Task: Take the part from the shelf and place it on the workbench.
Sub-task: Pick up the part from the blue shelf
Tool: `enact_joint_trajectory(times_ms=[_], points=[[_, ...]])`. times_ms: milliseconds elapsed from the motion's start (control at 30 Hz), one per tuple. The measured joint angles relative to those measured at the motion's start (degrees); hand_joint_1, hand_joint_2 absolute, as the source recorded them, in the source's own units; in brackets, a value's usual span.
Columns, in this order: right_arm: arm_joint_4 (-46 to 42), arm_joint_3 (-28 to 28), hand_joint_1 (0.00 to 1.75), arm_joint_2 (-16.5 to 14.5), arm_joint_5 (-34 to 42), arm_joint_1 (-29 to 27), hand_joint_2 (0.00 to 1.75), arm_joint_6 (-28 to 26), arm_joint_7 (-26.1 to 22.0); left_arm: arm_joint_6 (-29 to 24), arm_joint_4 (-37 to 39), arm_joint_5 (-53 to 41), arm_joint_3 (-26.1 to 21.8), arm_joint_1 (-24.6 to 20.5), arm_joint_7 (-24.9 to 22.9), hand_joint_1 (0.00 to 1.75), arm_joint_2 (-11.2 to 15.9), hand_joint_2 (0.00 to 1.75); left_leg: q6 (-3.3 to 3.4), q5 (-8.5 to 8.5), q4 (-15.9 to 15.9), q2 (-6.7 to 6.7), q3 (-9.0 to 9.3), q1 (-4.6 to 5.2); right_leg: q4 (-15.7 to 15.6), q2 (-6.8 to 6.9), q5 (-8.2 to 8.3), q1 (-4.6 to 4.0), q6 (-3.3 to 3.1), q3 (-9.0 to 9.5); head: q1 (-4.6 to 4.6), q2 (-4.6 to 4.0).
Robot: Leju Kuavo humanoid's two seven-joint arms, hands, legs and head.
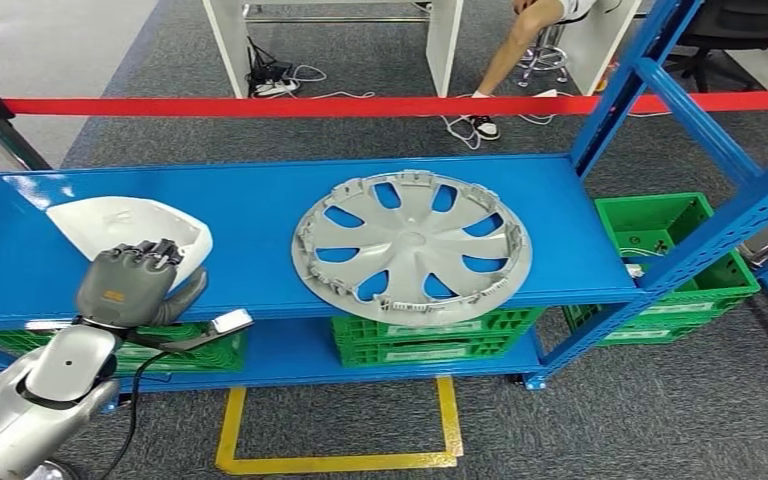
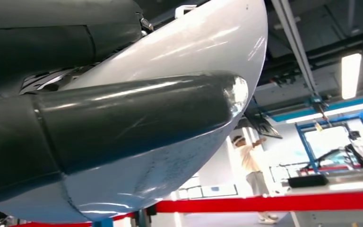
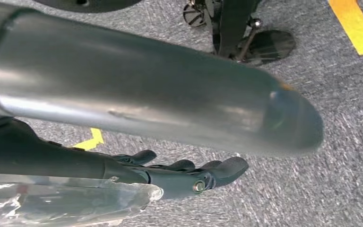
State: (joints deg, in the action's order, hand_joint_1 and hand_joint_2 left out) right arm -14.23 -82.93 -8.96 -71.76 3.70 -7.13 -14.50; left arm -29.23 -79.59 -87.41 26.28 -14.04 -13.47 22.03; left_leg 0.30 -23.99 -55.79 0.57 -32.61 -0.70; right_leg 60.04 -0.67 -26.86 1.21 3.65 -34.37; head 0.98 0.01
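A white curved shell part is held up above the left end of the blue shelf's top board. My left hand grips the part's near edge, with the dark fingers curled over the top. In the left wrist view the thick grey thumb presses against the glossy white part. A grey wheel cover lies flat in the middle of the same board, apart from the hand. My right hand hangs over the grey carpet with its fingers loosely extended and nothing in them.
Green crates sit on the lower board, and another green crate stands right of the shelf post. A red barrier tape runs behind the shelf. A seated person's leg is beyond it. Yellow floor marking lies in front.
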Motion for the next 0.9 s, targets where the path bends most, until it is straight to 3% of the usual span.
enact_joint_trajectory(times_ms=[100,133,167,200,267,333,433,467,533,600,633,667,700,733,767,833,900], points=[[0.06,0.0,0.0,-0.02,0.02,-0.03,0.0,0.07,0.01,0.02,-0.42,0.0,-0.44,0.46,0.17,1.75,-0.27,0.0,0.25,0.06,0.11,-0.14,0.09,-0.11,11.02,0.18,-5.16,0.04,0.21,-5.29,-0.2,0.01],[0.09,-0.01,0.0,-0.02,0.03,-0.07,0.0,0.09,0.01,0.03,-0.45,0.0,-0.46,0.68,0.24,1.75,-0.38,0.0,0.22,0.09,0.07,-0.19,0.1,-0.13,13.64,0.19,-5.76,0.05,0.29,-6.6,-0.19,0.01],[0.1,-0.01,0.0,-0.02,0.03,-0.11,0.0,0.09,0.02,0.03,-0.48,0.0,-0.48,0.89,0.3,1.75,-0.48,0.0,0.15,0.1,0.01,-0.22,0.11,-0.19,14.22,0.2,-5.25,0.06,0.36,-6.96,-0.21,0.0],[0.11,-0.02,0.0,-0.01,0.05,-0.12,0.0,0.09,0.02,0.03,-0.5,0.0,-0.52,1.07,0.38,1.75,-0.57,0.0,-0.03,0.08,-0.1,-0.23,0.12,-0.33,12.25,0.22,-3.63,0.11,0.43,-6.05,-0.2,-0.01],[0.13,-0.04,0.0,-0.02,0.09,-0.03,0.0,0.21,-0.02,0.03,-0.64,0.0,-0.79,1.42,0.57,1.75,-0.67,0.0,-0.73,-0.21,-0.49,-0.2,0.05,-0.62,4.8,0.21,-0.08,0.19,0.65,-2.06,-0.25,-0.01],[0.19,-0.04,0.0,-0.08,0.15,0.06,0.0,0.58,-0.25,0.03,-1.01,0.0,-1.32,1.97,0.76,1.75,-0.66,0.0,-1.71,-0.4,-1.0,-0.14,-0.13,-0.6,0.26,-0.08,1.22,0.15,0.22,0.5,-0.34,0.0],[0.25,-0.04,0.0,-0.11,0.18,-0.04,0.0,1.35,-0.77,-0.08,-1.84,0.0,-2.22,3.7,1.0,1.75,-0.41,0.0,-2.82,-0.11,-1.22,-0.1,-0.31,-0.55,0.03,-0.39,1.25,0.06,-1.15,0.21,-0.37,-0.01],[0.26,-0.05,0.0,-0.11,0.19,-0.08,0.0,1.55,-0.91,-0.12,-2.11,0.0,-2.56,4.38,1.13,1.75,-0.28,0.0,-3.06,-0.7,-1.62,-0.15,-0.53,-0.62,0.03,-0.4,1.43,0.07,-1.63,0.0,-0.35,-0.01],[0.26,-0.05,0.0,-0.11,0.18,-0.09,0.0,1.86,-1.07,-0.17,-2.62,0.0,-3.42,5.58,1.49,1.75,-0.14,0.0,-3.34,-4.2,-5.58,-0.25,-2.16,-0.67,-0.1,-0.29,1.92,0.05,-2.65,-0.63,-0.33,-0.01],[0.26,-0.05,0.0,-0.11,0.11,-0.08,0.0,2.1,-1.12,-0.19,-2.97,0.0,-4.43,6.66,2.03,1.75,-0.1,0.0,-3.38,-8.82,-13.04,-0.28,-4.92,-0.58,-0.1,-0.15,2.51,-0.19,-3.3,-1.57,-0.34,-0.01],[0.26,-0.04,0.0,-0.11,0.07,-0.1,0.0,2.18,-1.13,-0.18,-3.05,0.0,-4.92,7.19,2.3,1.75,-0.1,0.0,-3.32,-10.1,-15.99,-0.28,-5.81,-0.53,-0.1,-0.09,2.85,-0.32,-3.47,-2.07,-0.34,-0.01],[0.26,-0.04,0.0,-0.11,0.03,-0.12,0.0,2.24,-1.13,-0.17,-3.1,0.0,-5.34,7.65,2.54,1.75,-0.1,0.0,-3.2,-10.25,-17.28,-0.28,-5.87,-0.48,-0.1,-0.06,3.26,-0.43,-3.56,-2.58,-0.34,0.0],[0.27,-0.04,0.0,-0.12,0.01,-0.12,0.0,2.25,-1.14,-0.15,-3.15,0.0,-5.71,7.99,2.74,1.75,-0.1,0.0,-3.01,-9.32,-16.53,-0.28,-4.91,-0.4,-0.1,-0.05,3.72,-0.5,-3.57,-3.1,-0.35,0.0],[0.27,-0.04,0.0,-0.13,-0.03,-0.1,0.0,2.26,-1.18,-0.12,-3.22,0.0,-6.04,8.17,2.89,1.75,-0.1,0.0,-2.77,-7.74,-13.84,-0.28,-2.96,-0.31,-0.1,-0.04,4.21,-0.54,-3.51,-3.62,-0.34,0.0],[0.28,-0.02,0.0,-0.13,-0.08,-0.06,0.0,2.28,-1.25,-0.08,-3.36,0.0,-6.33,8.24,3.03,1.75,-0.1,0.0,-2.51,-6.35,-10.1,-0.28,-0.36,-0.23,-0.1,-0.04,4.7,-0.57,-3.36,-4.08,-0.33,-0.01],[0.28,0.03,0.0,-0.13,-0.22,-0.02,0.0,2.3,-1.51,0.07,-3.81,0.0,-6.89,8.23,3.27,1.75,-0.13,0.0,-2.2,-5.32,-3.18,-0.25,3.95,0.01,-0.18,-0.04,5.72,-0.76,-2.82,-4.79,-0.39,-0.01],[0.28,0.07,0.0,-0.13,-0.36,-0.08,0.0,2.35,-1.84,0.32,-4.15,0.0,-7.33,8.35,3.43,1.75,-0.16,0.0,-1.87,-5.29,-0.75,-0.21,4.83,0.29,-0.7,-0.02,6.93,-0.86,-2.11,-5.05,-0.45,0.0]])
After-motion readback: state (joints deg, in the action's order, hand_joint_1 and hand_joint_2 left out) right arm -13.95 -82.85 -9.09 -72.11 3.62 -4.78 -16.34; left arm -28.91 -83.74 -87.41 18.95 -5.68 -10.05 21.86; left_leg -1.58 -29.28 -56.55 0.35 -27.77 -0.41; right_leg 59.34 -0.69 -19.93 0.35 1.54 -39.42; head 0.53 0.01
